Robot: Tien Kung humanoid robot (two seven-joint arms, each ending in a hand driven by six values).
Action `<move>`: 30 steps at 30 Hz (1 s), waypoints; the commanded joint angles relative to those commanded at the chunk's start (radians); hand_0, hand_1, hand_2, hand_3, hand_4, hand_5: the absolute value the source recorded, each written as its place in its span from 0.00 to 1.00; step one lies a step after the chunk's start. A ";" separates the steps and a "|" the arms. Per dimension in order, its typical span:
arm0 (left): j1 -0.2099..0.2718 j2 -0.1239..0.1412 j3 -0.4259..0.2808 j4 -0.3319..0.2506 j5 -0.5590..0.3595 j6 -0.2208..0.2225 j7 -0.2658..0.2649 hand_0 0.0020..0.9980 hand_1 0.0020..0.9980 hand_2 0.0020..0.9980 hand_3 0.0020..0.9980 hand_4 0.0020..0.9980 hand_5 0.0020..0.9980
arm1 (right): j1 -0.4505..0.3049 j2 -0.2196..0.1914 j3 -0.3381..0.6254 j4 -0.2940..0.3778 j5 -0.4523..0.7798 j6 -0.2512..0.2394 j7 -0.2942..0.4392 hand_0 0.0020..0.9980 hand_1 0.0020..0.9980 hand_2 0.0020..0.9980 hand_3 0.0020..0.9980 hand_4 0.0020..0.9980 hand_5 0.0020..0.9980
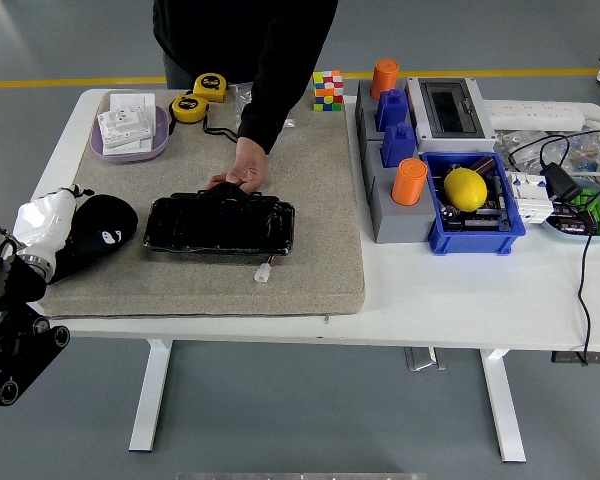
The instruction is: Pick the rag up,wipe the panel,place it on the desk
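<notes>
Late stage, wiping done. Grey mat [320, 220] on white table [460, 300], black panel [220, 224] lying flat on mat, held at its far edge by a person's hand [232, 172] (steadying it, probably). Left hand [98, 235] at mat's left edge, opening on black rag [42, 225], well short of panel. Right hand out of view. Left to do: let go of rag, draw hand back.

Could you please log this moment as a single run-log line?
left hand: at mat's left edge, on black rag | panel: on mat, person's hand at far edge | wipe: done | right hand: out of view
</notes>
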 joint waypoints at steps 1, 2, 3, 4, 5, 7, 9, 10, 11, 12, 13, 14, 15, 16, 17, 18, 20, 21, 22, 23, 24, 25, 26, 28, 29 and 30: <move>0.000 0.002 -0.004 -0.005 0.003 0.001 -0.001 0.60 0.81 0.85 0.81 1.00 0.62 | 0.000 0.000 0.001 0.000 -0.001 0.000 0.000 0.74 0.62 0.69 0.62 1.00 0.56; 0.000 0.005 -0.007 -0.009 0.002 0.002 -0.002 0.60 0.81 0.85 0.81 1.00 0.62 | 0.001 0.000 0.002 -0.001 0.000 0.000 0.000 0.74 0.62 0.69 0.62 1.00 0.56; 0.001 0.010 -0.010 -0.018 0.004 0.003 -0.003 0.60 0.81 0.85 0.81 1.00 0.62 | 0.001 0.000 0.004 -0.001 0.000 0.000 0.000 0.74 0.62 0.69 0.62 1.00 0.56; 0.001 0.013 -0.012 -0.022 0.007 0.003 -0.003 0.60 0.81 0.85 0.81 1.00 0.62 | 0.001 0.000 0.004 -0.001 -0.001 0.001 0.000 0.74 0.62 0.69 0.62 1.00 0.56; 0.002 0.015 -0.017 -0.028 0.006 0.003 -0.003 0.60 0.81 0.85 0.81 1.00 0.62 | 0.002 0.000 0.005 -0.001 -0.002 0.001 0.000 0.74 0.62 0.69 0.62 1.00 0.56; 0.007 0.022 -0.030 -0.048 -0.001 0.005 -0.005 0.60 0.81 0.84 0.81 1.00 0.62 | 0.002 0.001 0.008 -0.002 -0.002 0.001 -0.001 0.74 0.62 0.69 0.62 1.00 0.56; 0.012 0.028 -0.039 -0.065 -0.010 0.007 -0.006 0.60 0.81 0.84 0.81 1.00 0.62 | 0.003 0.002 0.010 -0.003 -0.003 0.001 -0.001 0.74 0.62 0.69 0.62 1.00 0.56; 0.017 0.034 -0.048 -0.083 -0.016 0.009 -0.007 0.60 0.81 0.84 0.81 1.00 0.62 | 0.003 0.002 0.012 -0.003 -0.003 0.002 -0.001 0.74 0.62 0.69 0.62 1.00 0.56; 0.020 0.038 -0.054 -0.097 -0.019 0.010 -0.006 0.60 0.81 0.84 0.81 1.00 0.62 | 0.003 0.002 0.013 -0.003 -0.004 0.002 -0.002 0.74 0.62 0.69 0.62 1.00 0.56; 0.026 0.042 -0.062 -0.115 -0.028 0.011 -0.007 0.60 0.81 0.84 0.81 1.00 0.62 | 0.002 0.002 0.015 -0.002 -0.005 0.001 -0.002 0.74 0.62 0.69 0.62 1.00 0.56; 0.030 0.045 -0.068 -0.130 -0.035 0.013 -0.008 0.59 0.80 0.83 0.81 1.00 0.63 | 0.002 0.001 0.016 -0.001 -0.004 0.001 -0.002 0.74 0.62 0.69 0.61 1.00 0.56; 0.034 0.048 -0.074 -0.146 -0.039 0.015 -0.008 0.59 0.80 0.83 0.81 1.00 0.63 | 0.002 0.001 0.017 -0.002 -0.004 0.001 -0.002 0.74 0.62 0.69 0.61 1.00 0.56; 0.038 0.051 -0.079 -0.166 -0.041 0.017 -0.009 0.59 0.80 0.83 0.81 1.00 0.63 | 0.002 0.001 0.018 -0.002 -0.006 0.001 -0.003 0.74 0.62 0.69 0.61 1.00 0.56; 0.041 0.054 -0.084 -0.186 -0.047 0.021 -0.010 0.59 0.80 0.83 0.81 1.00 0.63 | 0.002 0.001 0.018 -0.002 -0.005 0.001 -0.003 0.74 0.62 0.69 0.61 1.00 0.56; 0.044 0.056 -0.087 -0.200 -0.053 0.023 -0.011 0.59 0.80 0.83 0.81 1.00 0.63 | 0.002 0.001 0.018 -0.002 -0.005 0.000 -0.003 0.74 0.62 0.69 0.61 1.00 0.56; 0.045 0.057 -0.089 -0.209 -0.056 0.025 -0.013 0.59 0.80 0.83 0.81 1.00 0.63 | 0.002 0.001 0.018 -0.002 -0.005 0.000 -0.003 0.74 0.62 0.69 0.61 1.00 0.56; 0.051 0.058 -0.099 -0.236 -0.078 0.034 -0.019 0.53 0.75 0.79 0.80 1.00 0.64 | 0.004 0.001 0.014 -0.001 -0.002 -0.001 -0.001 0.74 0.62 0.70 0.61 1.00 0.56; 0.054 0.059 -0.102 -0.244 -0.093 0.039 -0.026 0.53 0.75 0.79 0.80 1.00 0.64 | 0.004 0.001 0.013 0.000 -0.001 -0.002 0.000 0.74 0.62 0.70 0.61 1.00 0.56; 0.056 0.059 -0.104 -0.251 -0.106 0.044 -0.031 0.53 0.75 0.79 0.80 1.00 0.64 | 0.004 0.002 0.012 0.000 -0.001 -0.002 0.000 0.74 0.62 0.70 0.61 1.00 0.56; 0.060 0.059 -0.110 -0.261 -0.124 0.050 -0.038 0.53 0.75 0.79 0.80 1.00 0.64 | 0.005 0.002 0.012 0.000 -0.001 -0.002 -0.001 0.74 0.62 0.70 0.61 1.00 0.56; 0.065 0.060 -0.113 -0.272 -0.153 0.061 -0.051 0.53 0.75 0.79 0.80 1.00 0.64 | 0.005 0.002 0.013 0.000 -0.001 -0.003 0.000 0.74 0.62 0.70 0.61 1.00 0.56; 0.068 0.060 -0.115 -0.278 -0.179 0.066 -0.058 0.49 0.71 0.76 0.78 1.00 0.64 | 0.005 0.002 0.013 0.000 -0.002 -0.002 -0.001 0.74 0.62 0.69 0.61 1.00 0.56; 0.074 0.061 -0.118 -0.291 -0.208 0.075 -0.072 0.49 0.71 0.76 0.78 1.00 0.64 | 0.004 0.001 0.015 0.000 -0.003 -0.002 -0.002 0.74 0.62 0.69 0.61 1.00 0.56; 0.083 0.064 -0.121 -0.316 -0.273 0.095 -0.103 0.49 0.71 0.76 0.78 1.00 0.64 | 0.003 0.001 0.019 0.001 -0.006 -0.002 -0.003 0.74 0.62 0.69 0.61 1.00 0.56; 0.087 0.067 -0.121 -0.326 -0.305 0.103 -0.119 0.49 0.71 0.76 0.78 1.00 0.64 | 0.003 0.000 0.020 0.001 -0.007 -0.003 -0.003 0.74 0.62 0.69 0.61 1.00 0.56; 0.091 0.070 -0.118 -0.335 -0.328 0.111 -0.134 0.49 0.71 0.76 0.78 1.00 0.64 | 0.003 0.000 0.021 0.001 -0.008 -0.003 -0.004 0.74 0.62 0.69 0.61 1.00 0.56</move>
